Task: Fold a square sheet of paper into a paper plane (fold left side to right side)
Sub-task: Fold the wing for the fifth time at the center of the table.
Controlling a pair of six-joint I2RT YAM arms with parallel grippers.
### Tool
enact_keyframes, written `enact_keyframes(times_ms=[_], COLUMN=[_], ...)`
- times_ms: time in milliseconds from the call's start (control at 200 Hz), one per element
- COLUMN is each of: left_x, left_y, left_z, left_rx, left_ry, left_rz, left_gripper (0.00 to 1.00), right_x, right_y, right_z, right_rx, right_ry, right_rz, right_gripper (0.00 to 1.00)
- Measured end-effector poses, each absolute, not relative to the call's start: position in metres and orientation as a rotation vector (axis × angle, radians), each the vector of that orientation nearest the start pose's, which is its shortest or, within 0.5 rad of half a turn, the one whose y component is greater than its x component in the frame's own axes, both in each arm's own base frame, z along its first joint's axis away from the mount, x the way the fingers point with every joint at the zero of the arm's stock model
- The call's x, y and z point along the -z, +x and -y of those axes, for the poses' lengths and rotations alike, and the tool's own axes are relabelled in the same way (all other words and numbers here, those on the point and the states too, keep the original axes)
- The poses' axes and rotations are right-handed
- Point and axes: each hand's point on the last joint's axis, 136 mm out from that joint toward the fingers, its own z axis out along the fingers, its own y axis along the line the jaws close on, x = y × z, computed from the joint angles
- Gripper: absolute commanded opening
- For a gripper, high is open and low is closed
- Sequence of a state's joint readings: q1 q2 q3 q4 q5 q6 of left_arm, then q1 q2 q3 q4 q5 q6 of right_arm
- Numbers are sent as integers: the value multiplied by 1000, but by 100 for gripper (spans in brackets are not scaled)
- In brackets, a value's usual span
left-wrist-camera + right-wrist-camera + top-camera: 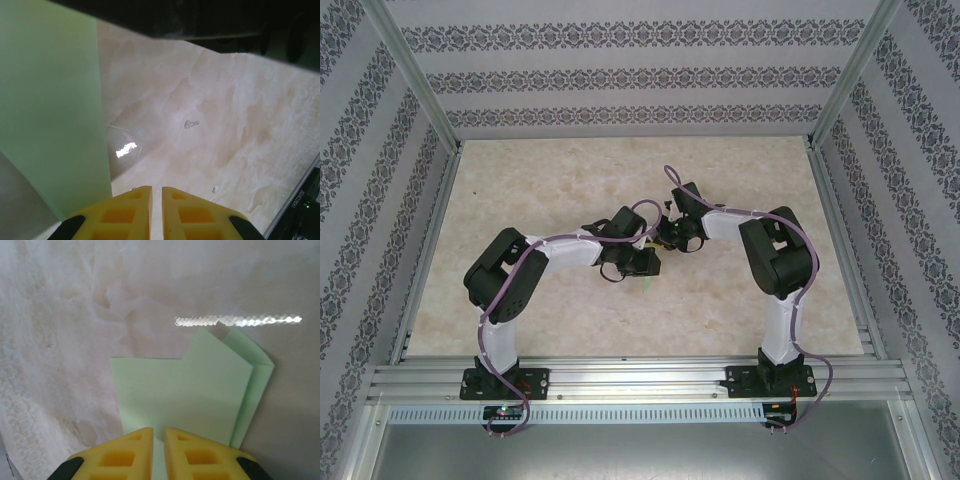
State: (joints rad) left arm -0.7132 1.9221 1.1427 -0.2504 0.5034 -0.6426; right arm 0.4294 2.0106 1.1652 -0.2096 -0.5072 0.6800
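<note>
At table centre in the top external view, the two arms fold inward until their wrists nearly meet. The left gripper (638,265) and right gripper (675,238) appear as dark blocks, and finger spacing cannot be read from this height. The sheet of paper (647,288) shows as a small pale green sliver just below the left gripper. The rest is covered by the wrists. The table (520,180) is pale marbled stone.

Left wrist view: the left gripper (156,192) has its yellow fingers drawn to a narrow slit, with bare table (225,125) visible through the slit. The sheet of paper (50,100) is a broad green panel at the left, cut off by the frame edge. Its lower corner passes behind the left finger, so contact there cannot be confirmed. A dark, out-of-focus mass (200,20) crosses the top and cannot be identified.

Right wrist view: the right gripper (159,432) is likewise nearly closed. Green paper shows in the slit. The sheet of paper (185,390) runs forward from the fingertips as a layered shape with a pointed top and a folded flap on the right. Whether the tips pinch it or only stand over it cannot be determined. A glare strip (237,320) lies on the table (60,315) beyond the point.
</note>
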Motion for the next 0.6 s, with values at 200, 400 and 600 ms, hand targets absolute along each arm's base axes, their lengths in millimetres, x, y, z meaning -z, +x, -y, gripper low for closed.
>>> enact_keyframes(times_ms=[200,400,600], left_x=[-36,-26,-21], left_y=[281,273,268], left_z=[352,345,341], left_rx=[1073,1067,1067], left_ry=[313,300,282], left_rz=[-2798,-2806,-2826], left_gripper=[14,14,14], right_x=[-14,-14,-14], right_y=[375,377,377], right_z=[-263,-261,-261], right_rx=[-1001,-1015,-1055], right_ry=[148,159,181], right_rz=[-2796,-2792,-2798], right_gripper=[17,17,17])
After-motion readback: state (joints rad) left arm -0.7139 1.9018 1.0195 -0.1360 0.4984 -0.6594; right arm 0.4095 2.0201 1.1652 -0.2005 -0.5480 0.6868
